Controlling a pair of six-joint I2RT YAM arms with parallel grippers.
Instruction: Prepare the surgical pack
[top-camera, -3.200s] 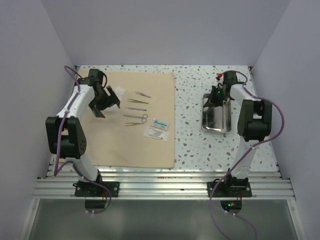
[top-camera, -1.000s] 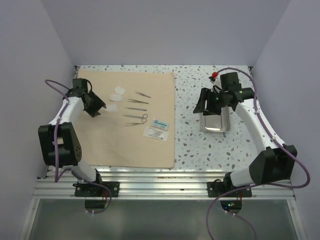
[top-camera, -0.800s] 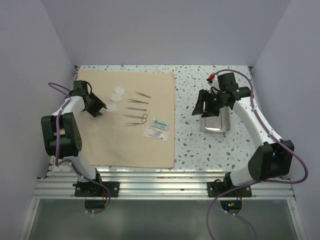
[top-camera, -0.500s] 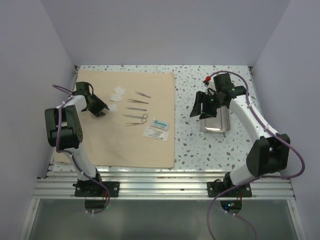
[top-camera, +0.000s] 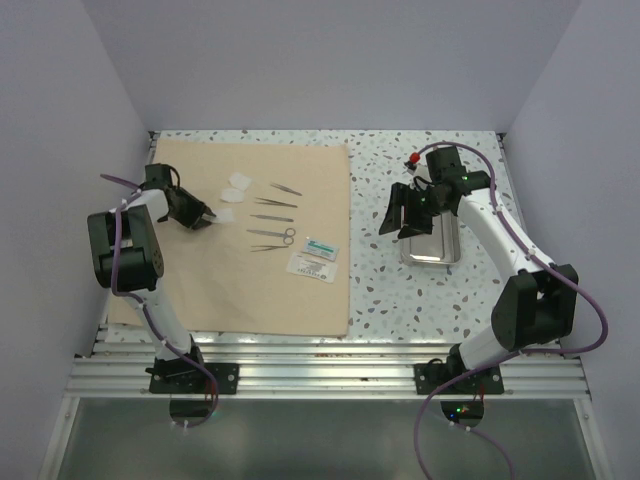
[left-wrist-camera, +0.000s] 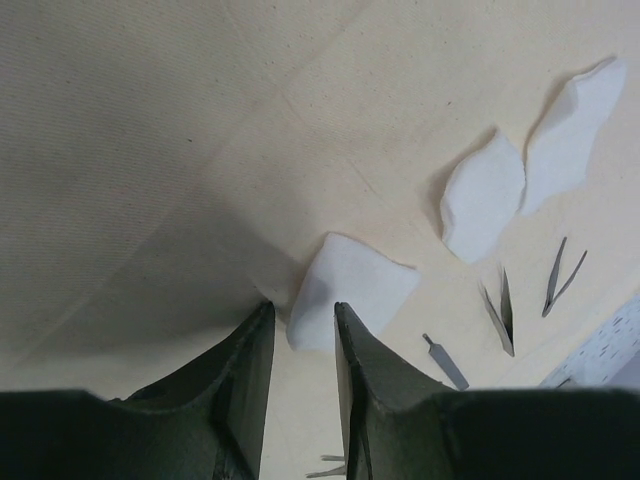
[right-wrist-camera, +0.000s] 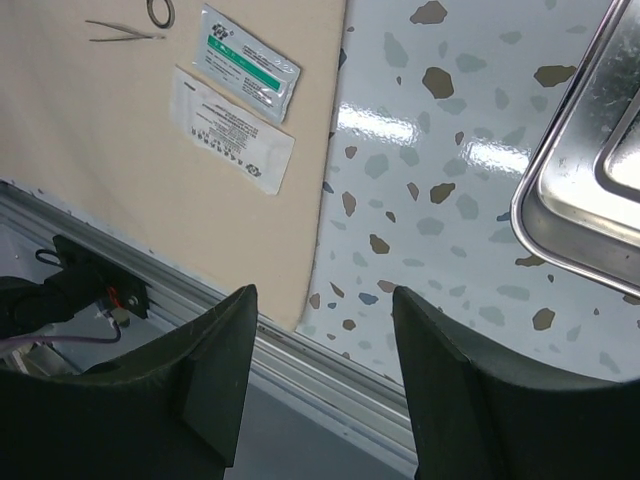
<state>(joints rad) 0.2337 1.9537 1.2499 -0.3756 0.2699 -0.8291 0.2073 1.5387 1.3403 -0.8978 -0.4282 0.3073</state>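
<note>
**Left pincer set at a gauze pad; tray not yet on the cloth**

The left pincer hangs low over the tan cloth, which lies spread flat as the wrapper for everything else. Its jaws stand narrow with a slit between them. The near corner of one white pad lies right at the tips, so the pad looks lined up for a pinch rather than already gripped.

Two more pads lie ahead of that pincer and off to its right, touching each other. The thin steel instruments are laid out further along the same way.

Next come two flat packets, one behind the other on the cloth near its edge, ahead of the right pincer and to its left.

The right pincer hovers over the speckled table with jaws wide and nothing between them. The steel tray sits just ahead and to its right, on bare table apart from the cloth.

I judge the pack is at an early stage. The small items probably need gathering, and the tray needs to come onto the cloth before any folding.
</note>
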